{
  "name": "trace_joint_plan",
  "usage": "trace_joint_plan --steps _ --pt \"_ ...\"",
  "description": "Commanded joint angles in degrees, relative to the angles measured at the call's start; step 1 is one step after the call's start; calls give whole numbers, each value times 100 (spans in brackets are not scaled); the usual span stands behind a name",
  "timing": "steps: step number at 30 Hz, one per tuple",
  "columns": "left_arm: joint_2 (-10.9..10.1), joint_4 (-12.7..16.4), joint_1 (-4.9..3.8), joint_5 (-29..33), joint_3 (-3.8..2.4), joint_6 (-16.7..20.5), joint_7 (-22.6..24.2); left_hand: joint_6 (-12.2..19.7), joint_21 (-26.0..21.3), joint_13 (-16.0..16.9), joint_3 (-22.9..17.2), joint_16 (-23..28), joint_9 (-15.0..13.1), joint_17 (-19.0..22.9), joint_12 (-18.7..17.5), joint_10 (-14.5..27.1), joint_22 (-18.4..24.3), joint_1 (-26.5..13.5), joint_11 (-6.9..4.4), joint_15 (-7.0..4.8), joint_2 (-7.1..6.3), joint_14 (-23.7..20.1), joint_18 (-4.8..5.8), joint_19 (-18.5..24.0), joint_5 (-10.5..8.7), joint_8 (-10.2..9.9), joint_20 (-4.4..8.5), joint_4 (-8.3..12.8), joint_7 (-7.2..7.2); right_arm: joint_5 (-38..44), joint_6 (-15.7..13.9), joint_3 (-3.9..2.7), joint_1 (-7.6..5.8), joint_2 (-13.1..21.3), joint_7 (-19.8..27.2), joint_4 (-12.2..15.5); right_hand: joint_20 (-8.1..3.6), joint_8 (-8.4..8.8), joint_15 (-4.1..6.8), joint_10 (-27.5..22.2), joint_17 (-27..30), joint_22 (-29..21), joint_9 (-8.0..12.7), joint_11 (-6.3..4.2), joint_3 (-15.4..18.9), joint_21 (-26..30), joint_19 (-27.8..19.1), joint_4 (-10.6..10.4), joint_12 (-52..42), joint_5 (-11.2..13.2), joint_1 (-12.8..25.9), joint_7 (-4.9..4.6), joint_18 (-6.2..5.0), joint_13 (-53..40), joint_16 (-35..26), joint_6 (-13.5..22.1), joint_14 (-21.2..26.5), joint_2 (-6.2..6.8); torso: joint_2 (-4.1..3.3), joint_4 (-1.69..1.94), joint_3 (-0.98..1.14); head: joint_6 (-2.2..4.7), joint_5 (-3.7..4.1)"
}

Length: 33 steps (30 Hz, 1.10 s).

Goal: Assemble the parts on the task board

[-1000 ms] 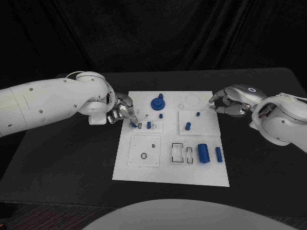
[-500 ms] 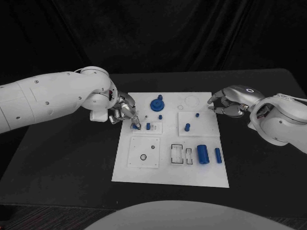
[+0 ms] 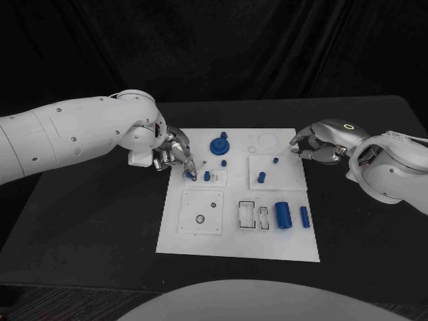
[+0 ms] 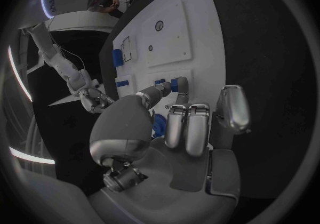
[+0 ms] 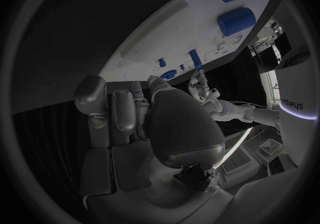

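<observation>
- The task board [image 3: 238, 251] lay in the middle of the black surface [image 3: 89, 221], and from where I stood the assembly looked only partly done.
- Toward the far end a blue gear-like part [image 3: 219, 144] stood in the board, with a small blue peg [image 3: 224, 162] just beside it and another peg [image 3: 262, 177] upright in the square plate to the right.
- The left robot hand [image 3: 172, 155] hovered over the small plate at the board's left side, its fingers pinched on a short blue peg [image 3: 194, 176] right beside a peg [image 3: 207, 176] already standing there; I judged this one was being seated.
- Near the board's right edge a blue cylinder [image 3: 283, 214] and a slimmer blue bar [image 3: 305, 216] lay flat beside the rectangular slots [image 3: 249, 215], apparently yet to be fitted.
- The right robot hand [image 3: 315, 144] waited at the board's far right corner, fingers curled in, holding nothing I could make out.
</observation>
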<state>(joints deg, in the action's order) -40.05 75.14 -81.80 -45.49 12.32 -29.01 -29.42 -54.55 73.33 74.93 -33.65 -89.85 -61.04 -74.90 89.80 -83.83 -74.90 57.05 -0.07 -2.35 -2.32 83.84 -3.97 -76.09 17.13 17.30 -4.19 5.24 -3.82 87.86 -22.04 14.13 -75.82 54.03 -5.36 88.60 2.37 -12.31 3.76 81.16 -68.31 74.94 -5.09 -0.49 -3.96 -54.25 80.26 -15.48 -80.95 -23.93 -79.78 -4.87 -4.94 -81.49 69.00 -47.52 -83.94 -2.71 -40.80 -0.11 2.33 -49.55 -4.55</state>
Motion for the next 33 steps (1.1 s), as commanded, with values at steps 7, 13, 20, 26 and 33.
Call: trace_joint_plan --steps 7,13,20,26,33 --pt "143 -146 -15 79 -3 -90 -196 22 47 1507 -661 -15 3 -1510 20 -617 -938 -18 49 39 28 616 -29 -22 -27 -28 -12 695 -35 16 15 -3 23 -4 -94 -6 -8 20 38 3 5 698 7 -19 -34 31 -37 -7 19 3 -34 1 -112 423 -37 -25 -60 2 3 7 -1 -15 8" --pt "212 -183 -14 79 -3 -114 -218 30 56 1507 -641 -15 4 -1510 20 -617 -941 -24 54 47 48 616 -27 -28 -76 -34 -20 703 -36 16 22 -3 32 -10 -93 -9 -8 22 37 -1 9 697 10 -17 -32 39 -38 -11 23 6 -33 -1 -113 429 -41 -24 -59 12 0 3 -5 -33 2" --pt "259 -225 -13 79 -3 -169 -288 36 47 1507 -617 -15 9 -1510 20 -617 -937 -19 58 52 67 616 -31 -17 -154 -44 -28 723 -36 16 31 -3 36 -16 -92 -11 -8 22 37 -1 9 697 10 -17 -32 39 -38 -11 23 6 -33 -1 -113 429 -41 -24 -59 12 -1 5 -7 -34 3" --pt "286 -261 -11 79 -3 -218 -343 36 41 1507 -616 -15 13 -1510 20 -617 -935 -1 58 54 81 616 -33 -11 -180 -48 -31 743 -40 1 36 -3 36 -16 -90 -7 -8 22 37 -1 9 697 10 -17 -32 39 -38 -11 23 6 -33 -1 -113 429 -41 -24 -59 12 0 10 -5 -45 11" --pt "316 -282 -3 79 -3 -266 -398 34 35 1507 -624 -15 17 -1510 20 -617 -933 32 63 56 95 616 -36 -3 -178 -54 -34 781 -54 -143 53 -3 37 -11 -83 -4 -6 24 34 -6 10 695 13 -14 -33 51 -41 -19 28 9 -31 -3 -114 434 -43 -26 -57 22 1 11 -2 -45 7"
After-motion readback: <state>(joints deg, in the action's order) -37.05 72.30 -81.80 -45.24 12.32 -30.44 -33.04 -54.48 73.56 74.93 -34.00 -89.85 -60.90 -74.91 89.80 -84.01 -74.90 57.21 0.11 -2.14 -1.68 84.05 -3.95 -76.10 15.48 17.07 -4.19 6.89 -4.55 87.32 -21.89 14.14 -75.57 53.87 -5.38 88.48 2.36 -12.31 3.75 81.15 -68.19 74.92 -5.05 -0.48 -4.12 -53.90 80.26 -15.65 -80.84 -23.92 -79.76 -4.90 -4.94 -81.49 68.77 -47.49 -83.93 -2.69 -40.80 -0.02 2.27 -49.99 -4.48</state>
